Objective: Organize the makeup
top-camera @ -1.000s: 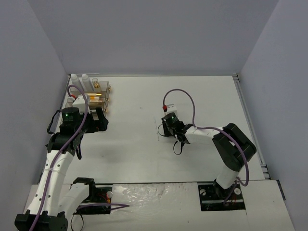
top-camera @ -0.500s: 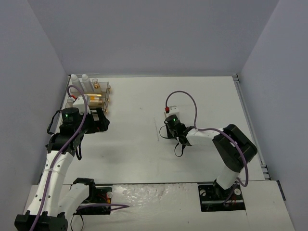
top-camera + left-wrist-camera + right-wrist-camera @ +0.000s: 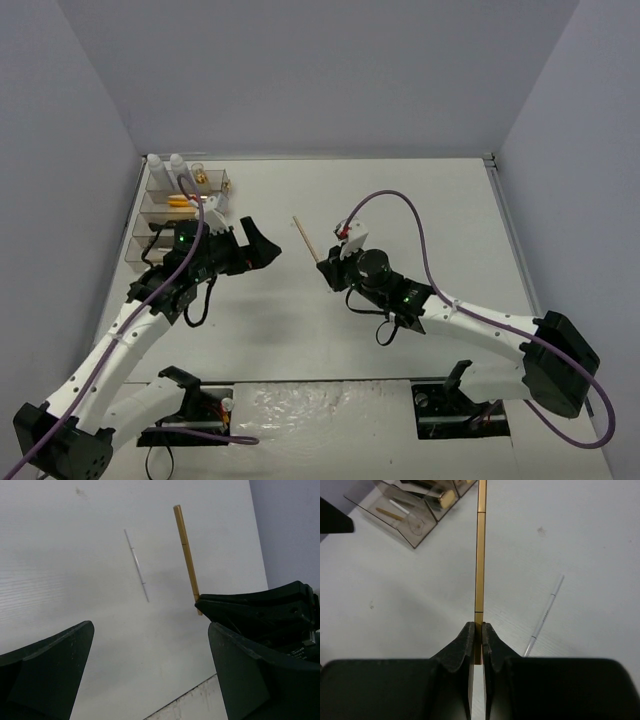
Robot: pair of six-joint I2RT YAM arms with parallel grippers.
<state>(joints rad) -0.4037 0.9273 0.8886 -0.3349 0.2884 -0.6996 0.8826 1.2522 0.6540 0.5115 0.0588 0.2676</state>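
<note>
1. Wood-coloured and pencil-thin, the stick (image 3: 480, 555) sits pinched by one end in my right gripper (image 3: 478, 634), jaws clamped tight. Its free end aims past the acrylic organizer (image 3: 152, 208), which I judge lines it up for a handover.
2. My left gripper (image 3: 258, 245) hangs wide open and empty between organizer and stick, likely ready to receive.
3. A slim white stick (image 3: 545, 612) lies flat, farther from the organizer.
</note>
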